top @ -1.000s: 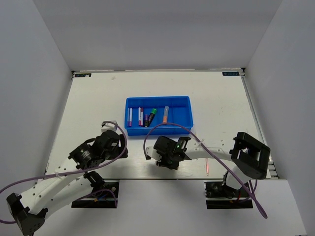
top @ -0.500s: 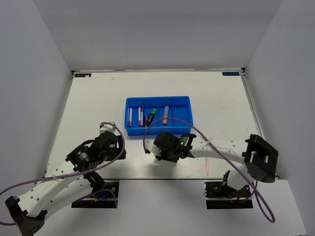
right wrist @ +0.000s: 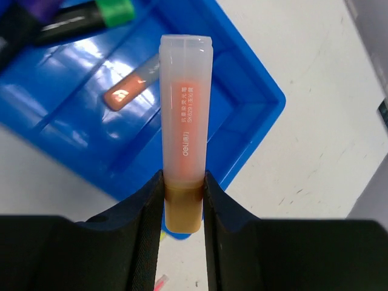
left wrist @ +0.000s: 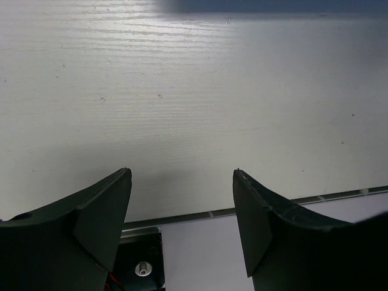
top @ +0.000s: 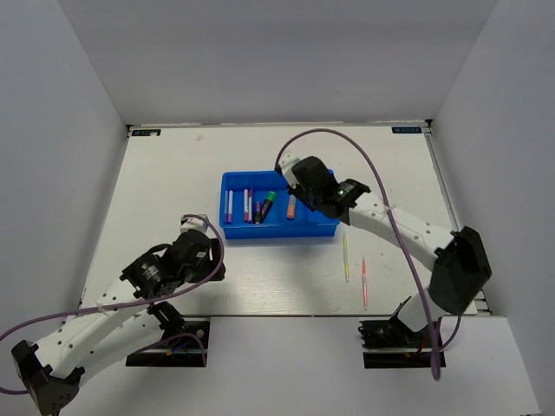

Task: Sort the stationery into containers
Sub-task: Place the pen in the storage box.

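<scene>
On the right: reaching far forward and inward from the base, forearm slanting across the worktop [top: 173,173], wrist bent down over the blue tray [top: 323,178]. Right tool [right wrist: 182,182] clamped on an orange highlighter [right wrist: 185,109] by its darker end, clear cap pointing away from the fingers. Held above the tray's right part, clear of its floor.

Inside the tray, just beyond the held cap and to the tool's left: a second orange highlighter [right wrist: 130,88], lying slantwise. Farther to the tool's left, a green-black highlighter [right wrist: 91,15] and a purple highlighter [right wrist: 36,7], close together. Farther left again, seen from above: four white pens [top: 229,205] with pink or purple ends, lying lengthwise toward the tray's left end. Cannot tell exactly which compartment for each.

Outside the tray, nearer the bases than the right tool and to its right: a yellow stick [top: 346,257] and a pink stick [top: 364,283], near each other but apart, flat on the worktop.

On the left: folded low, elbow back toward the base, wrist short of the tray's near left corner. Left tool [left wrist: 180,176] spread apart, gripping nothing, aimed down at bare worktop by its near edge.
</scene>
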{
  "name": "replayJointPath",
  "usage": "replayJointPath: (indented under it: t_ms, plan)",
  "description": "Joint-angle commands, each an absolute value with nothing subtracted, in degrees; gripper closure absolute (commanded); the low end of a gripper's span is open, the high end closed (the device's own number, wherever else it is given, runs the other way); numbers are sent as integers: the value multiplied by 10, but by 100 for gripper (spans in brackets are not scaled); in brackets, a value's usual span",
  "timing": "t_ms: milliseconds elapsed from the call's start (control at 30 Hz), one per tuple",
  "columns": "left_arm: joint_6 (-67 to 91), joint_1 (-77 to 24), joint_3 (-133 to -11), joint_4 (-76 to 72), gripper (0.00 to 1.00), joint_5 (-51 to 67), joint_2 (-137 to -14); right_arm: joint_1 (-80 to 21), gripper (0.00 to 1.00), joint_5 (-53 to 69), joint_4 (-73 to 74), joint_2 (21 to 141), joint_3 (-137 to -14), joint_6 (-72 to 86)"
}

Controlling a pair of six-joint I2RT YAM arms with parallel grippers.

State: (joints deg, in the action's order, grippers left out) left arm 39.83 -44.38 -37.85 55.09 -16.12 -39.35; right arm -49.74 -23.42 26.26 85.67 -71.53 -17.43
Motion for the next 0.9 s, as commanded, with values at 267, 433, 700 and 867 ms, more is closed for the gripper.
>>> replayJointPath:
  t_ms: [267, 433, 700, 867]
  plan:
    - [388, -451, -384, 512, 22, -136, -418, -363, 100, -92, 305, 1010, -838, -18]
    - [377, -473, -403, 496, 24, -137, -461, -342, 68, -61, 317, 1026, -828, -5]
    - [361, -545, -467, 452, 41, -163, -570, -328, 49, -38, 322, 989, -808, -4]
    - [359, -591, -517, 404, 71, -163, -632, -312, 87, -47, 345, 920, -778, 20]
